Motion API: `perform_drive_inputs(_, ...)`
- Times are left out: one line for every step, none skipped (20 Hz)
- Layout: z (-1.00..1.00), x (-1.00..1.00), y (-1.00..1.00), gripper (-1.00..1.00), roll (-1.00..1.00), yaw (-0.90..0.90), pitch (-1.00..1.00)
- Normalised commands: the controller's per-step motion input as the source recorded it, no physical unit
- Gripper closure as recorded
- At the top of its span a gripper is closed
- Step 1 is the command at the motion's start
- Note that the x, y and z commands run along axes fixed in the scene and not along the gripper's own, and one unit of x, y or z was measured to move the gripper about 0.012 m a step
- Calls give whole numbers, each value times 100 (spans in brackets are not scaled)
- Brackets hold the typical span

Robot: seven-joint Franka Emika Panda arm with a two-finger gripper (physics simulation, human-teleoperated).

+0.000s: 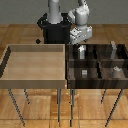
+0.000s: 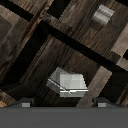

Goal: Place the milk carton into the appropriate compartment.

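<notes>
Milk carton (image 2: 68, 83), pale grey-white box with slanted peaked top, sits in the far cell (image 1: 81, 53) of the dark striped-wood bin (image 1: 97, 80), on the exterior view's left side of it, directly under the jaws. Gripper (image 1: 81, 46) points straight down above it, white arm folded over the black base (image 1: 54, 29); jaws spread, holding nothing. Small grey blocks occupy other cells. Light tan undivided tray (image 1: 34, 62) adjoins.

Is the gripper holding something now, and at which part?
The gripper holds nothing; the milk carton is below it, in the dark bin.
</notes>
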Motion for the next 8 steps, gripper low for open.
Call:
perform_drive_inputs(0,0,0,-100,0,0,0)
perform_drive_inputs(0,0,0,-100,0,0,0)
perform_drive_inputs(0,0,0,-100,0,0,0)
perform_drive_inputs(0,0,0,-100,0,0,0)
perform_drive_inputs(0,0,0,-100,0,0,0)
perform_drive_inputs(0,0,0,-100,0,0,0)
perform_drive_inputs(0,0,0,-100,0,0,0)
perform_drive_inputs(0,0,0,-100,0,0,0)
